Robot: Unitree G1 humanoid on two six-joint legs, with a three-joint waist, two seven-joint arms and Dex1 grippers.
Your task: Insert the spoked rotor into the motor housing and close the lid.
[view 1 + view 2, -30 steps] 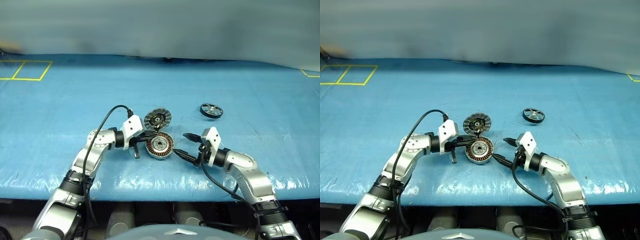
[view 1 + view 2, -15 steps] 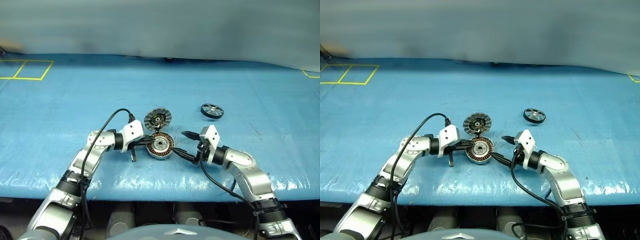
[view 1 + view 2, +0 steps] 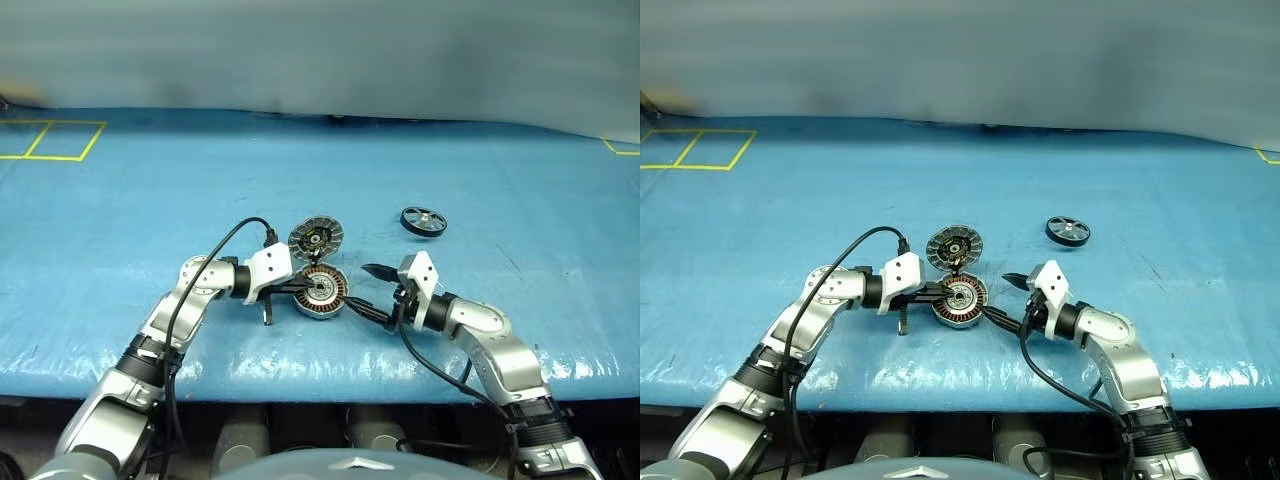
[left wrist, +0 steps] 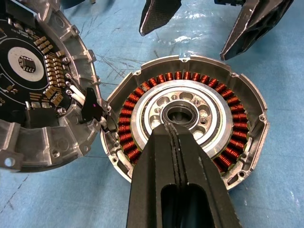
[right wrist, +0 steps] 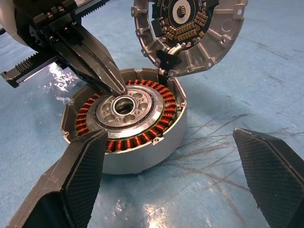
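Observation:
The motor housing (image 3: 320, 292) lies open on the blue table, copper windings (image 4: 237, 142) ringing its silver centre. Its lid (image 3: 316, 238) is swung back on the far side, still joined at the edge, inside face (image 4: 33, 85) up. My left gripper (image 3: 304, 288) is shut and empty, reaching in from the left. Its tip (image 5: 116, 88) is at the rim of the centre hole, and contact is unclear. My right gripper (image 3: 360, 288) stands open just right of the housing, both fingers (image 5: 80, 175) outside it, one tip at its right edge and the other clear of it over the table. The spoked rotor (image 3: 423, 220) lies apart, farther back and to the right.
The blue sheet covers the whole table, with its front edge (image 3: 320, 372) close below both arms. Yellow tape squares (image 3: 50, 140) mark the far left corner. A black cable (image 3: 225, 240) loops over my left forearm.
My left gripper has turned slightly, its shut tip swinging from the housing's far rim to over the silver centre. The right gripper, housing, lid and rotor have stayed put.

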